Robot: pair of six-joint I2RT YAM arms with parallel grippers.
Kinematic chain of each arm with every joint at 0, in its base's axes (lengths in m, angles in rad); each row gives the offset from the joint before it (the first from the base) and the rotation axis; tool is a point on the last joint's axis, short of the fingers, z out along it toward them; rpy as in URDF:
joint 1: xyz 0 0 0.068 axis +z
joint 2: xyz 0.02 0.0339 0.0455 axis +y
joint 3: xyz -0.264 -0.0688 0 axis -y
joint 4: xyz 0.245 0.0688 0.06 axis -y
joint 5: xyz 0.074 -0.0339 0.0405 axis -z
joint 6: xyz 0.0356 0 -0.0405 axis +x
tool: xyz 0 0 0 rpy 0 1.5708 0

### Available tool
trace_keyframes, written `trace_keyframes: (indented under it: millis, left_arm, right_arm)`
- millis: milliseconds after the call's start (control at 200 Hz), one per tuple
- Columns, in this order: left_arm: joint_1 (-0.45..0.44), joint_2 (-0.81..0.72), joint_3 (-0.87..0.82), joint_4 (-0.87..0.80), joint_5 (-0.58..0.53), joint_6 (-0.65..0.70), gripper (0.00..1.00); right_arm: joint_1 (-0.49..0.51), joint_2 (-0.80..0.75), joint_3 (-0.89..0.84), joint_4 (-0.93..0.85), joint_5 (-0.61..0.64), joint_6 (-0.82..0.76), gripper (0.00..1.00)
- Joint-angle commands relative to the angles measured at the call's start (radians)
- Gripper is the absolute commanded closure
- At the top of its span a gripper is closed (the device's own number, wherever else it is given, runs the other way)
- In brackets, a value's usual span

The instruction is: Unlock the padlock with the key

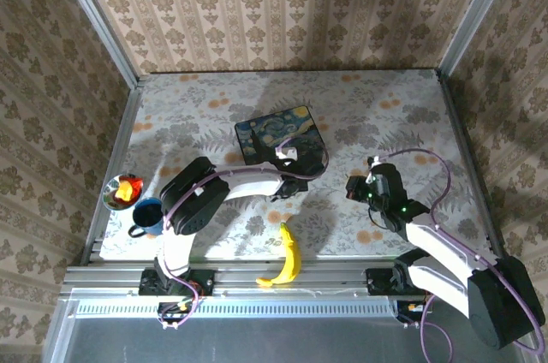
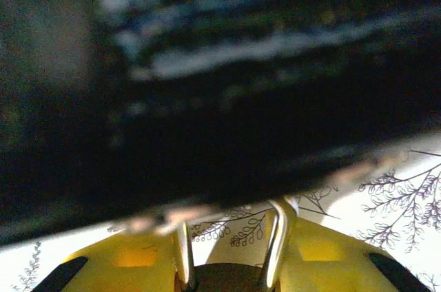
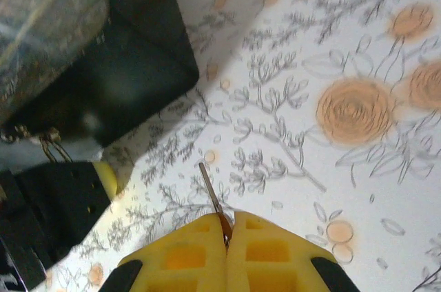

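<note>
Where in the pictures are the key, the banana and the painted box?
key (image 3: 211, 197): right wrist view, middle of its thin shaft.
banana (image 1: 294, 258): top external view, middle of its curved body.
painted box (image 1: 272, 130): top external view, bare part of its lid.

Saw the dark painted box (image 2: 220, 99) only as blur; lost the head of the thin silvery metal key (image 3: 211, 197) between the right fingers (image 3: 275, 244).

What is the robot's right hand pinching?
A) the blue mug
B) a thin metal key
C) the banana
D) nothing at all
B: in the right wrist view, the right hand is shut on the key, whose thin metal shaft pokes out from between the yellow fingers over the flowery table.
</note>
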Motion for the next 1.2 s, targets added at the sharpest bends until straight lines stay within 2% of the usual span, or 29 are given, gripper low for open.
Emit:
trace_keyframes:
  millis: [0, 455, 845, 1195]
  left_arm:
    - [0.014, -0.017, 0.009, 0.071, 0.098, 0.011, 1.00]
    - [0.040, -0.026, 0.012, 0.120, 0.166, -0.007, 1.00]
    - [0.066, -0.061, -0.059, 0.214, 0.211, -0.050, 1.00]
    - [0.094, -0.073, -0.082, 0.265, 0.264, -0.077, 1.00]
  right_arm:
    - [0.038, -0.040, -0.046, 0.080, -0.001, 0.024, 1.00]
    - [0.231, -0.142, -0.180, 0.137, 0.148, 0.038, 1.00]
    - [0.397, 0.002, -0.188, 0.282, 0.256, 0.025, 1.00]
    - [0.450, 0.169, -0.157, 0.421, 0.259, 0.004, 1.00]
